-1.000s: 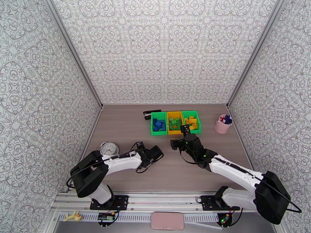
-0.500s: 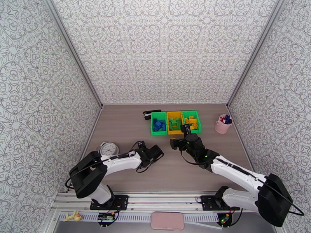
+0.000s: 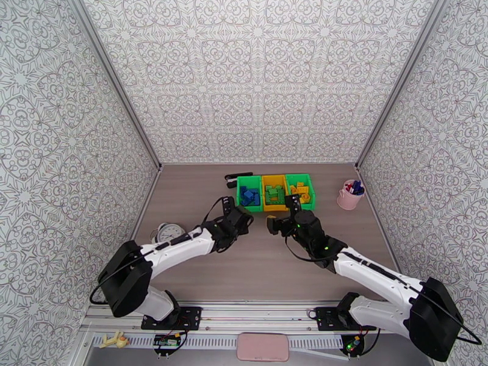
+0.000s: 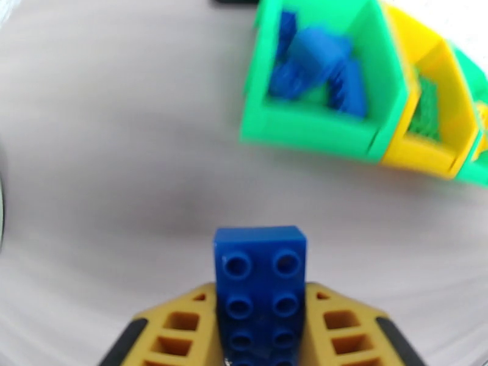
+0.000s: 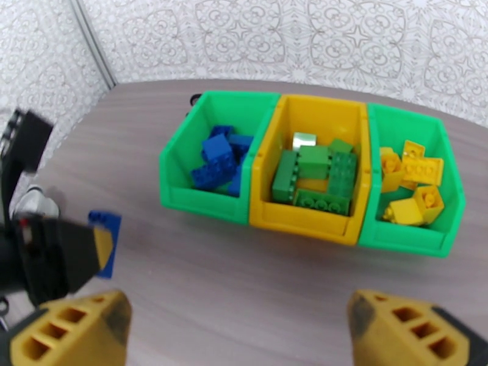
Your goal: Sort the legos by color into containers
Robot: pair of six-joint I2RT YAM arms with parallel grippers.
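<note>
Sorted already into three bins (image 5: 303, 230): blues (image 5: 216, 147), greens (image 5: 314, 160), yellows (image 5: 421, 169); left to drop: blue brick (image 4: 259, 282), clamped in left jaws, short of left bin (image 5: 195, 199); right jaws wide, empty

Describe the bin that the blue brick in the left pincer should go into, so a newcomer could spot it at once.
Look to the far side of the table, at the row of three bins. It is the green bin at the left end, next to the yellow bin. Unlike the other green bin, which holds yellow bricks, it holds blue bricks.
</note>
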